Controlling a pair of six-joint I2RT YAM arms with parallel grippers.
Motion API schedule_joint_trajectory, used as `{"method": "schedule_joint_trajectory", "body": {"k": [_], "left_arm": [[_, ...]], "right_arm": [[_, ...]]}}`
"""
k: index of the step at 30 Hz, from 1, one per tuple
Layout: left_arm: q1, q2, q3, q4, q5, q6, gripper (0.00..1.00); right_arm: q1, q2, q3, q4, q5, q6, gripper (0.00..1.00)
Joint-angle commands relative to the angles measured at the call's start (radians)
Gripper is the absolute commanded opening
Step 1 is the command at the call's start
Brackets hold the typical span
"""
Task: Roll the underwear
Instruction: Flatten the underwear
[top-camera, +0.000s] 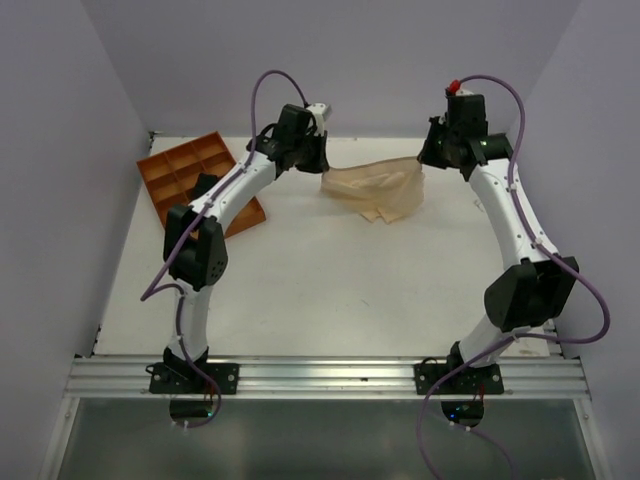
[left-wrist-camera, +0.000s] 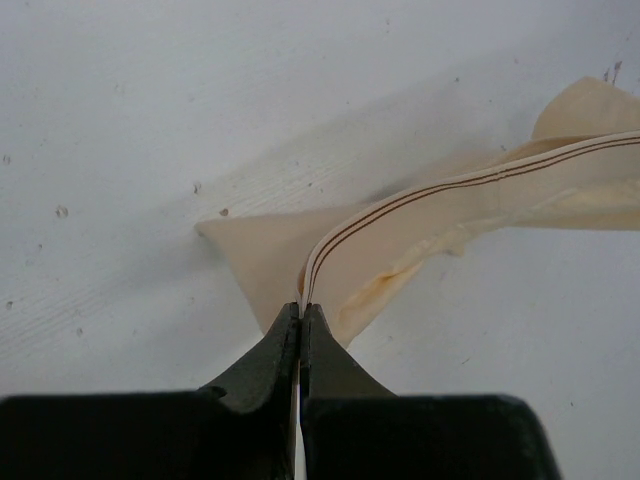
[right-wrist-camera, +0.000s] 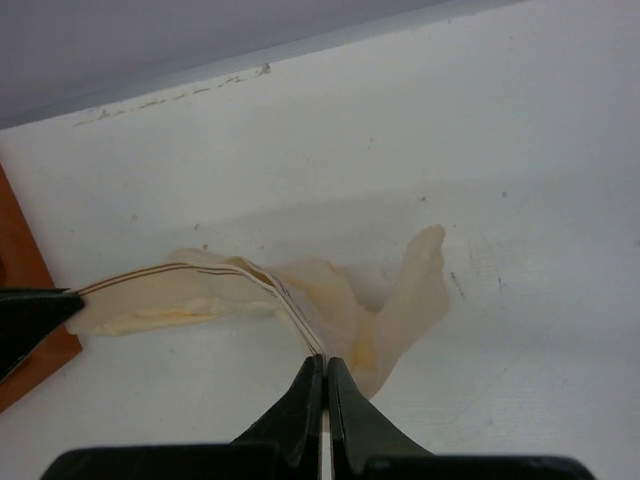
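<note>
The pale beige underwear (top-camera: 378, 188) is stretched between both grippers at the far middle of the white table, its lower part draping onto the surface. My left gripper (top-camera: 318, 160) is shut on the striped waistband at the left end (left-wrist-camera: 303, 300). My right gripper (top-camera: 428, 155) is shut on the waistband at the right end (right-wrist-camera: 325, 358). In the left wrist view the underwear (left-wrist-camera: 400, 240) runs off to the right. In the right wrist view the underwear (right-wrist-camera: 300, 295) runs left toward the other gripper's finger (right-wrist-camera: 35, 310).
An orange compartment tray (top-camera: 190, 175) sits at the far left, with a dark item (top-camera: 207, 186) in one cell, partly under the left arm. Its edge shows in the right wrist view (right-wrist-camera: 25, 300). The back wall stands close behind the grippers.
</note>
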Motion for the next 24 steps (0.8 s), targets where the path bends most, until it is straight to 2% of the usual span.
{"method": "schedule_joint_trajectory", "body": {"k": [1,5,6,13,17,21,24], "left_arm": [[0.002,-0.078,-0.036,0.009,-0.041,0.004,0.00],[0.002,-0.131,-0.075,-0.047,-0.052,0.012,0.00],[-0.002,-0.194,-0.107,-0.039,-0.051,0.014,0.00],[-0.023,-0.528,-0.411,0.012,-0.054,-0.009,0.00],[-0.054,-0.715,-0.677,-0.004,-0.066,-0.026,0.00],[-0.069,-0.928,-0.847,-0.053,-0.069,-0.085,0.00],[-0.069,-1.013,-0.899,-0.084,-0.067,-0.126,0.00]], "right_arm": [[-0.005,-0.043,-0.013,-0.039,0.019,-0.043,0.00],[-0.004,-0.141,-0.101,-0.046,0.024,-0.049,0.00],[-0.002,-0.164,-0.115,-0.046,0.018,-0.040,0.00],[0.055,-0.385,-0.260,-0.083,-0.045,0.035,0.00],[0.087,-0.556,-0.443,-0.132,-0.075,0.095,0.00],[0.119,-0.780,-0.563,-0.172,-0.082,0.183,0.00],[0.125,-0.860,-0.631,-0.158,-0.079,0.251,0.00]]}}
